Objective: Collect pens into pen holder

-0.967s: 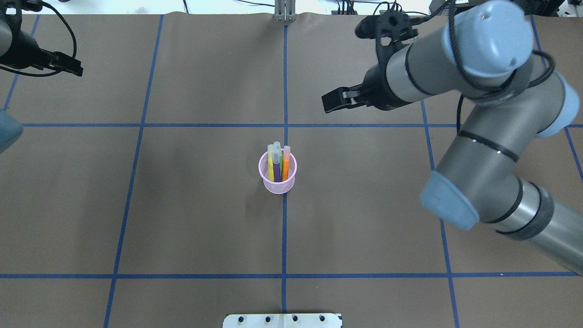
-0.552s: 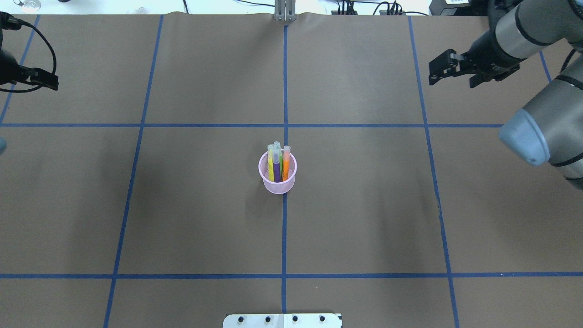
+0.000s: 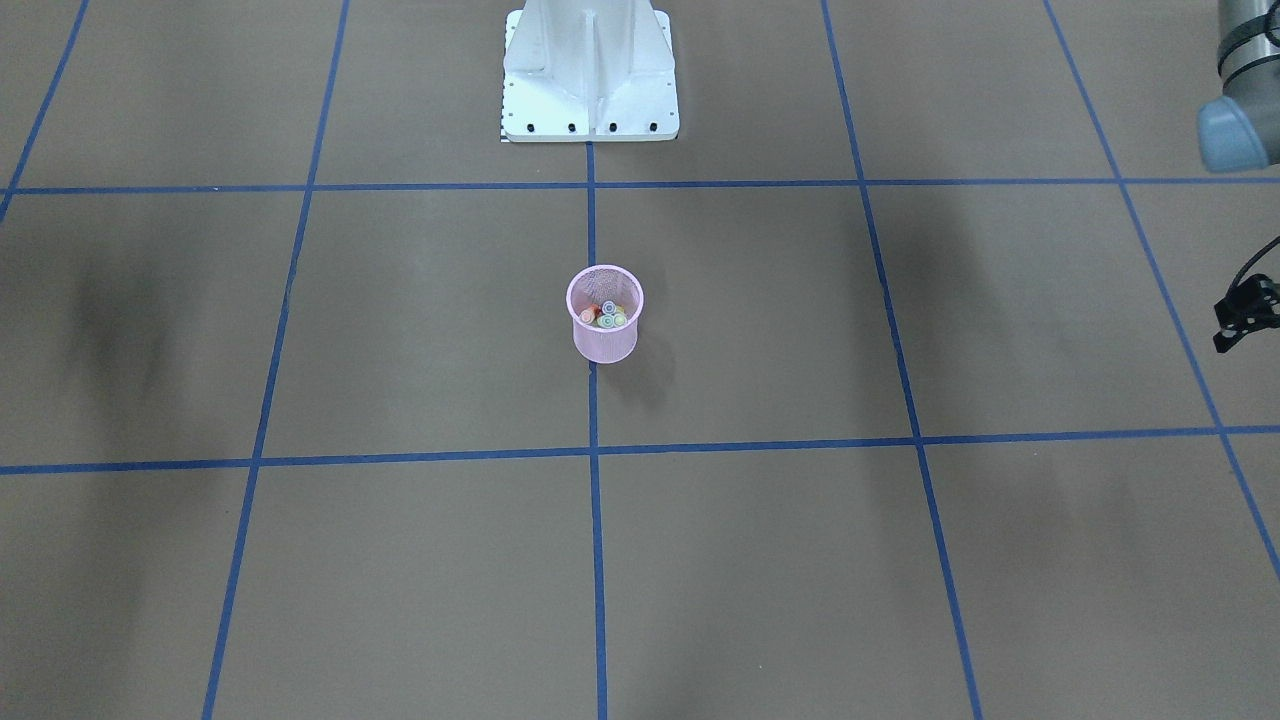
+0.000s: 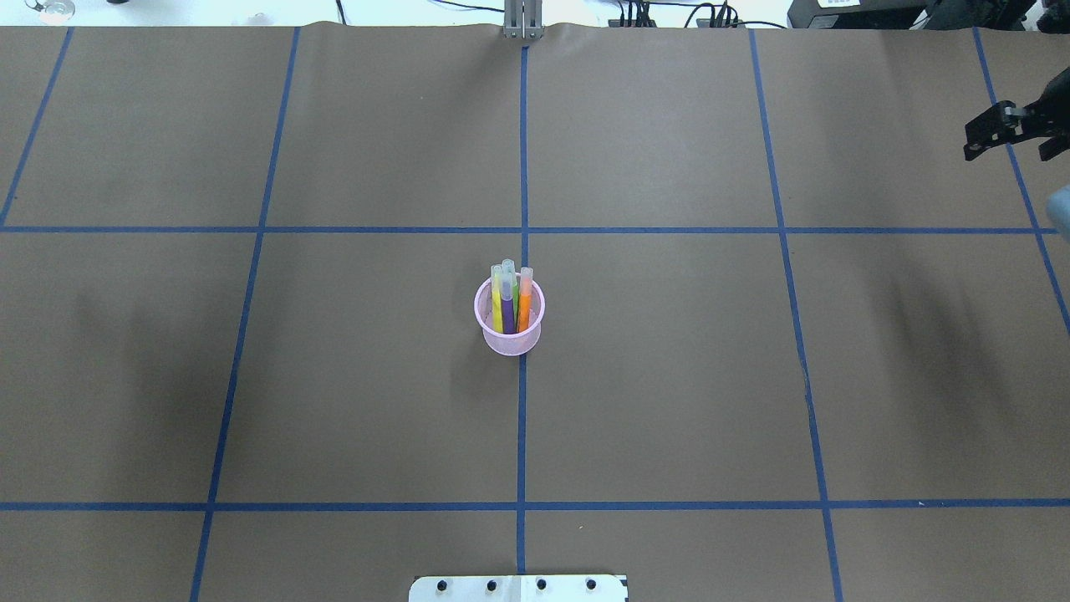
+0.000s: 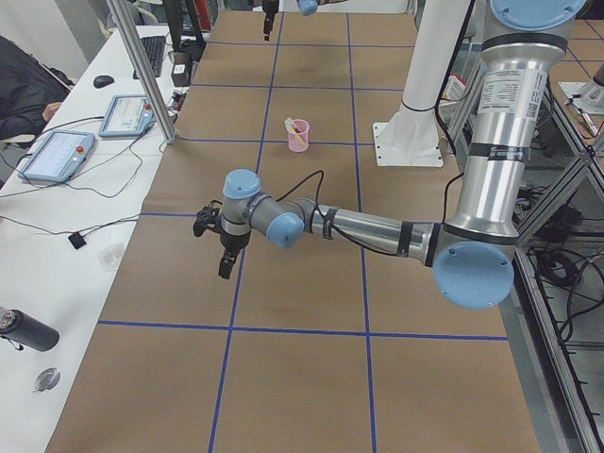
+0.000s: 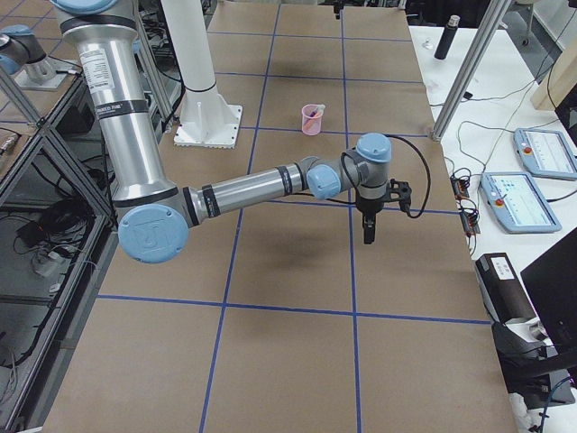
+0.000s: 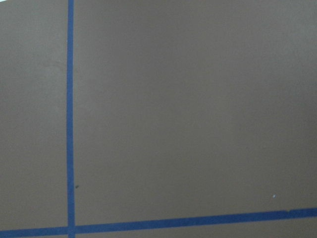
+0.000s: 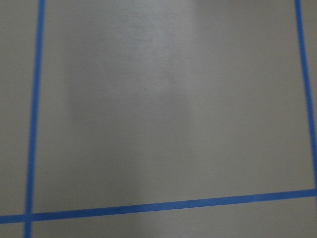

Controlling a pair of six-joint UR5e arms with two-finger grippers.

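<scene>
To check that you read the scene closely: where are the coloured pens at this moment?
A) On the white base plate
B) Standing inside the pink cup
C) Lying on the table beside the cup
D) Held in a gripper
B: the pens stand upright in the pink cup, their caps poking above its rim.

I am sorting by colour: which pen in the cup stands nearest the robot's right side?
The orange pen; the purple pen and the rest stand to its left.
</scene>
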